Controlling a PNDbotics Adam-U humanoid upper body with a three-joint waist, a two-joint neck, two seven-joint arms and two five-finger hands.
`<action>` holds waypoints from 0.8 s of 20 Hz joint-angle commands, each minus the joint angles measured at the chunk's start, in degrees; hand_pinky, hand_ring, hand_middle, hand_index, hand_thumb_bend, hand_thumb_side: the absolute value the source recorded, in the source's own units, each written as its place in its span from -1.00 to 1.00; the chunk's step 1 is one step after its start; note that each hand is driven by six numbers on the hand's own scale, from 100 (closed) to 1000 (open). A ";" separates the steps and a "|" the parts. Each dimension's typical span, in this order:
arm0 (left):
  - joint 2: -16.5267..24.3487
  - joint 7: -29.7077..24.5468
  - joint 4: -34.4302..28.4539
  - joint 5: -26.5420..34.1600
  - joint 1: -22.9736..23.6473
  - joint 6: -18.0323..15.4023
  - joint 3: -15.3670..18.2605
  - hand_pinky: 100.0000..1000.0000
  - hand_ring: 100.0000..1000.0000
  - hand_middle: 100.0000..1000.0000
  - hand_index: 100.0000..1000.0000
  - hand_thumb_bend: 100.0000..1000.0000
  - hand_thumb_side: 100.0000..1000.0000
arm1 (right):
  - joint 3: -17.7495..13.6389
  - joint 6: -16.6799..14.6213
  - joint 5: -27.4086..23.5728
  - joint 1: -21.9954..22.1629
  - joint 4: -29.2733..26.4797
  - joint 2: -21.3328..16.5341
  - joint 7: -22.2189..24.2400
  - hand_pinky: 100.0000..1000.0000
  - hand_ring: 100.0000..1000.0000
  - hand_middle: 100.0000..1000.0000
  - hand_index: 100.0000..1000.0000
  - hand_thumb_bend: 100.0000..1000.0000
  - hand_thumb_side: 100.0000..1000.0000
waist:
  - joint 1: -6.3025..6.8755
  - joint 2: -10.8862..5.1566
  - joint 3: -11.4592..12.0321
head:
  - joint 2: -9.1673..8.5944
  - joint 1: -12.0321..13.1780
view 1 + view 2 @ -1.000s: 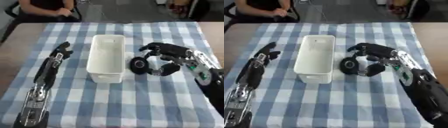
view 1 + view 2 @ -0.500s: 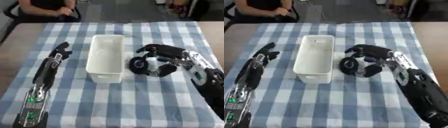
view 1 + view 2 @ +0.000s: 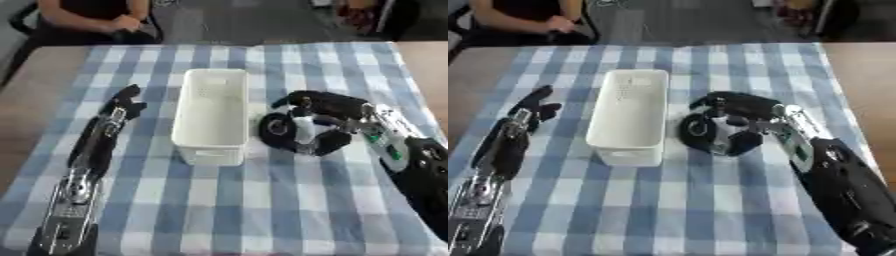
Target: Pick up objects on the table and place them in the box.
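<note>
Little had moved since the earlier pictures: the right hand had only come down a touch lower round the dark round object, and that object had stayed in place beside the white box. Nothing else on the checked cloth had shifted.

At this moment the right hand lay just right of the box, with its fingers arched over the top of the object and its thumb curled under the object's right side, so that it was between them. The object looked like a black ring or roll with a pale centre, lying flat on the cloth; what it was exactly could not be made out. It sat just beside the box's right wall, about level with the box's middle, and had not yet left the table.

To do this step well, the hold should probably be settled before any lift, since a round thing lying flat could slide out from under the fingers. Then it would want raising clear above the box's right rim and carrying left, over the empty inside, before being let go.

Left of the box, the left hand hung above the cloth with its fingers relaxed and apart, holding nothing.
</note>
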 commanded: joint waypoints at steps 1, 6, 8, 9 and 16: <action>0.09 -0.23 -0.55 0.31 -0.79 -0.14 -0.23 0.78 0.62 1.00 0.82 -1.00 1.00 | -0.87 -0.17 0.70 -1.60 0.31 -0.01 -0.43 1.00 0.89 0.84 0.43 -0.50 0.54 | 0.10 -0.42 0.16 | 0.06 -0.83; -0.22 -0.41 -0.55 0.38 -1.00 -0.18 -0.39 0.78 0.62 1.00 0.82 -1.00 1.00 | -1.28 -0.30 1.69 -2.39 1.51 0.49 -0.95 1.00 0.88 0.84 0.42 -0.50 0.55 | 0.46 -0.18 0.44 | -0.04 -1.35; -0.29 -0.46 -0.57 0.38 -1.10 -0.20 -0.42 0.78 0.62 1.00 0.82 -1.00 1.00 | -1.41 -0.38 2.09 -2.64 2.01 0.68 -1.16 1.00 0.88 0.84 0.42 -0.50 0.54 | 0.58 -0.08 0.57 | -0.11 -1.54; -0.32 -0.48 -0.57 0.39 -1.13 -0.21 -0.43 0.78 0.62 1.00 0.82 -1.00 1.00 | -1.48 -0.42 2.31 -2.73 2.29 0.77 -1.25 1.00 0.88 0.84 0.42 -0.50 0.54 | 0.61 -0.03 0.62 | -0.11 -1.62; -0.42 -0.61 -0.60 0.42 -1.24 -0.23 -0.53 0.78 0.62 1.00 0.82 -1.00 1.00 | -1.84 -0.85 4.00 -3.07 4.51 1.15 -1.81 1.00 0.88 0.84 0.41 -0.50 0.54 | 0.67 0.14 0.81 | -0.18 -1.83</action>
